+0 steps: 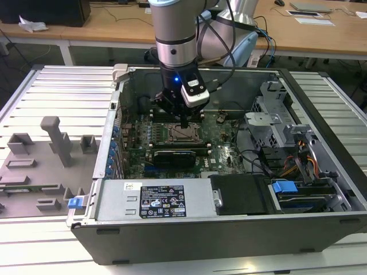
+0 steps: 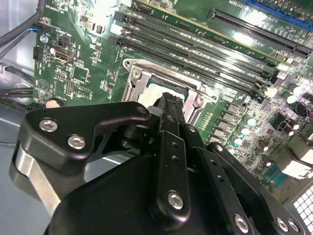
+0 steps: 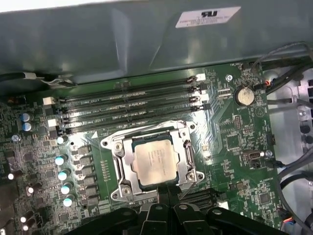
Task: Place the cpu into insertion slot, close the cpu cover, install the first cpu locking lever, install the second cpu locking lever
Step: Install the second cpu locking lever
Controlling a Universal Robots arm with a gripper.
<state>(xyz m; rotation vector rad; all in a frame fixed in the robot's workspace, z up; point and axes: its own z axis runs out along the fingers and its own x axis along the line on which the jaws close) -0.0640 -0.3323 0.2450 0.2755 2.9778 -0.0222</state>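
Observation:
The cpu (image 3: 153,159) lies silver face up in the insertion slot (image 3: 128,183) on the green motherboard (image 3: 234,142). The cpu cover (image 3: 182,155) lies flat over it, framing the chip through its window. My gripper (image 3: 168,190) hangs at the socket's edge with its two black fingers pressed together, holding nothing that I can see. In the second wrist view the fingertips (image 2: 168,100) sit over the socket, hiding part of the pale cpu (image 2: 148,93). In the exterior view the gripper (image 1: 184,122) is low inside the open computer case, just above the socket (image 1: 183,135).
Several long black memory slots (image 3: 129,105) run beside the socket. A row of capacitors (image 3: 62,174) stands on its other side. The case wall (image 3: 146,39) rises close behind. In the exterior view's right are a metal drive cage (image 1: 269,123) and cables (image 1: 298,154); a grey fixture tray (image 1: 46,160) lies at its left.

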